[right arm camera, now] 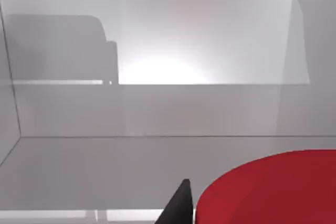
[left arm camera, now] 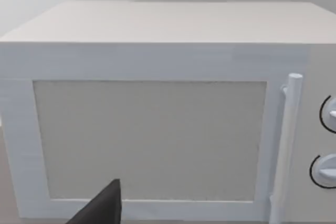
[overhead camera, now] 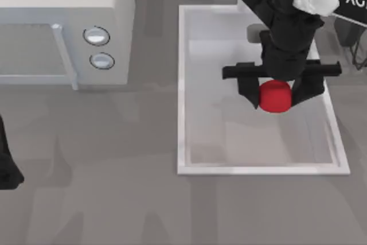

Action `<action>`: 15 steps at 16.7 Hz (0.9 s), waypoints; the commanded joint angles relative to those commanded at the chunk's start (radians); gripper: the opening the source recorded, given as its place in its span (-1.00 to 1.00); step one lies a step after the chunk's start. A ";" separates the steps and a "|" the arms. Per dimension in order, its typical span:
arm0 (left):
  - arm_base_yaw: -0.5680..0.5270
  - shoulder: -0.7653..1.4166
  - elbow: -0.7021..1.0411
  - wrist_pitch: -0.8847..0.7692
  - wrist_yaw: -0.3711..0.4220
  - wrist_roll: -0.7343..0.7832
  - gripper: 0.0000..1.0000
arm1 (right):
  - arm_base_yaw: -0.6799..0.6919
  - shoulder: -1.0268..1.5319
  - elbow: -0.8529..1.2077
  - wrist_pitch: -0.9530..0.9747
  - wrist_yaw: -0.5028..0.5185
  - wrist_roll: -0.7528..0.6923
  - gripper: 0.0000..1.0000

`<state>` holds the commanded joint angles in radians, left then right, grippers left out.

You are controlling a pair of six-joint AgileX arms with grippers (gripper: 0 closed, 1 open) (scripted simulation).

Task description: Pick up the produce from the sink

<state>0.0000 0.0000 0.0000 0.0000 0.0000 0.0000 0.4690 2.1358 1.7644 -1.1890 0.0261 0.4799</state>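
Right end effector [overhead camera: 276, 94] down inside the sink [overhead camera: 182, 90], fingers spread to either side of the produce [overhead camera: 275, 96], one dark finger at each flank of the red ball. Hard against it or just beside it: cannot tell from the top view, so neither clamped nor clearly apart. From the right wrist view, one black fingertip [right arm camera: 180, 206] just next to the red curve of the produce [right arm camera: 273, 190], pale basin floor beyond, then the far sink wall [right arm camera: 157, 111].

Sitting in the right half of the basin, nearer the faucet end than the near rim.

Likely trouble from here: smooth round surface, so an off-centre squeeze could squirt the ball sideways and send it rolling across the flat floor. Lifting before a firm hold would leave it behind. Fingertips low near the floor could scrape on closing.

No real long axis to speak of: round from above, perhaps slightly flattened on top, no stem or marking to give a heading. Any approach angle much the same.

Farther off, microwave [overhead camera: 63, 32] on the table's left side, two knobs [overhead camera: 98, 47] facing the near side. Left end effector [left arm camera: 102, 208] parked in front of the microwave door [left arm camera: 149, 140], idle, fingers not readable.
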 joint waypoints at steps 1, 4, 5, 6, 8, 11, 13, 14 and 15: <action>0.000 0.000 0.000 0.000 0.000 0.000 1.00 | -0.001 -0.023 0.046 -0.070 0.000 -0.001 -1.00; 0.000 0.000 0.000 0.000 0.000 0.000 1.00 | -0.004 -0.083 0.155 -0.222 -0.001 -0.005 -1.00; 0.000 0.000 0.000 0.000 0.000 0.000 1.00 | -0.005 -0.097 0.179 -0.253 -0.001 -0.007 -1.00; 0.000 0.000 0.000 0.000 0.000 0.000 1.00 | -0.006 -0.107 0.195 -0.271 -0.001 -0.007 -1.00; 0.000 0.000 0.000 0.000 0.000 0.000 1.00 | -0.006 -0.112 0.203 -0.279 -0.001 -0.008 -1.00; 0.000 0.000 0.000 0.000 0.000 0.000 1.00 | -0.002 -0.109 0.201 -0.277 -0.002 -0.006 -1.00; 0.000 0.000 0.000 0.000 0.000 0.000 1.00 | -0.017 -0.123 0.186 -0.273 -0.002 -0.020 -1.00; 0.000 0.000 0.000 0.000 0.000 0.000 1.00 | -0.039 -0.143 0.163 -0.268 -0.004 -0.043 -1.00; 0.000 0.000 0.000 0.000 0.000 0.000 1.00 | -0.071 -0.169 0.130 -0.262 -0.005 -0.074 -1.00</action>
<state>0.0000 0.0000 0.0000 0.0000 0.0000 0.0000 0.3985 1.9664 1.8948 -1.4505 0.0210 0.4059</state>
